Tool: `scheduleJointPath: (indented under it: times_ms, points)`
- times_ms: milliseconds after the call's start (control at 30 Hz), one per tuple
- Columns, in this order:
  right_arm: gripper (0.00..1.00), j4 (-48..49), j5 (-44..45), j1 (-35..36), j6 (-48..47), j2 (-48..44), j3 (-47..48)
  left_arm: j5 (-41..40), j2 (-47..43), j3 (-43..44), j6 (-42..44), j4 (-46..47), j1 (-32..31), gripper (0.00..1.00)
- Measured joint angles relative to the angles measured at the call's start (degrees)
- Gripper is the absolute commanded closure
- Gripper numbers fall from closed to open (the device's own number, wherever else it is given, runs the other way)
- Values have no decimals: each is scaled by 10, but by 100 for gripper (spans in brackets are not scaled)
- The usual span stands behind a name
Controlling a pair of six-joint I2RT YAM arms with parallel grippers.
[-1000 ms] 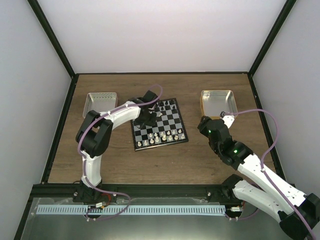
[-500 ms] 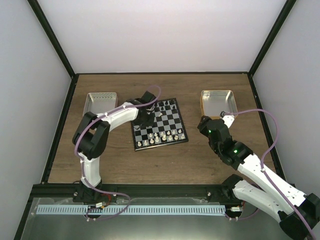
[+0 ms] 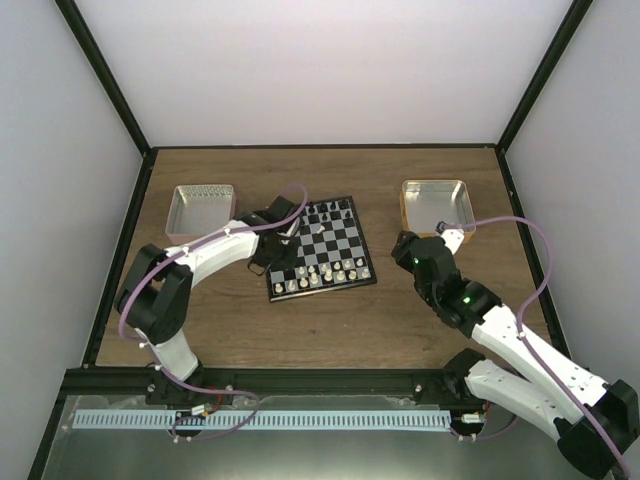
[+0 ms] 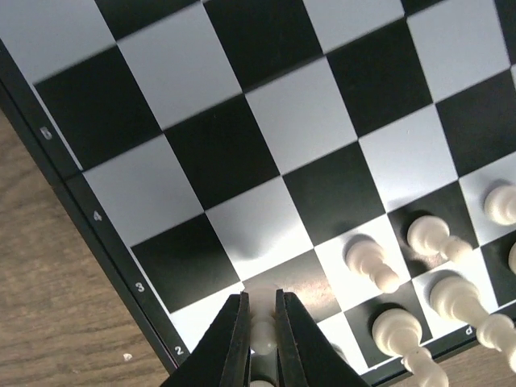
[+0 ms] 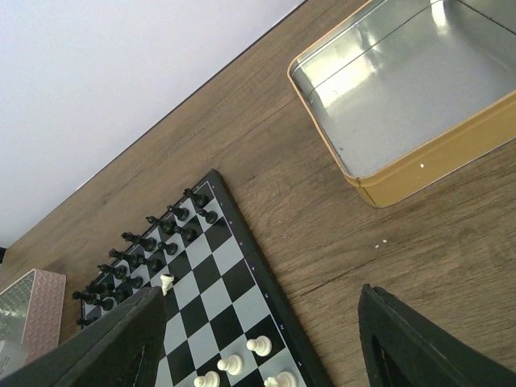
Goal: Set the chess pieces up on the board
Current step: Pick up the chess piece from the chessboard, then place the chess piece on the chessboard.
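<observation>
The left hand (image 4: 262, 297) is pinched shut on a cream piece (image 4: 262, 332), its two fingers (image 4: 239, 322) pressing the piece from both sides. It is low over the board (image 4: 298, 121), by the bordered edge near the row marked 2. Other cream pieces (image 4: 371, 262) stand just beside it in the nearest rows. The right hand (image 5: 258, 343) is spread wide with nothing in it, above the table (image 5: 322, 234) between the board and a gold-sided tray (image 5: 419, 161). Black pieces (image 5: 153, 242) line the board's far rows. One cream piece stands alone just beside them.
</observation>
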Motion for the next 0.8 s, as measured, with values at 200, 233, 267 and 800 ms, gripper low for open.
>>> scheduleJointPath:
  times_ms: [200, 233, 267, 800]
  points:
    - [33, 1, -1, 0, 0, 1, 0, 18, 1, -9, 0, 3, -2, 90]
    - [33, 1, -1, 0, 0, 1, 0, 22, 1, -9, 0, 4, -2, 90]
    - [33, 0, -2, 0, 0, 1, 0, 25, 1, -9, 0, 5, -3, 90]
    - [33, 0, -2, 0, 0, 1, 0, 28, 17, -20, 0, 11, -17, 86]
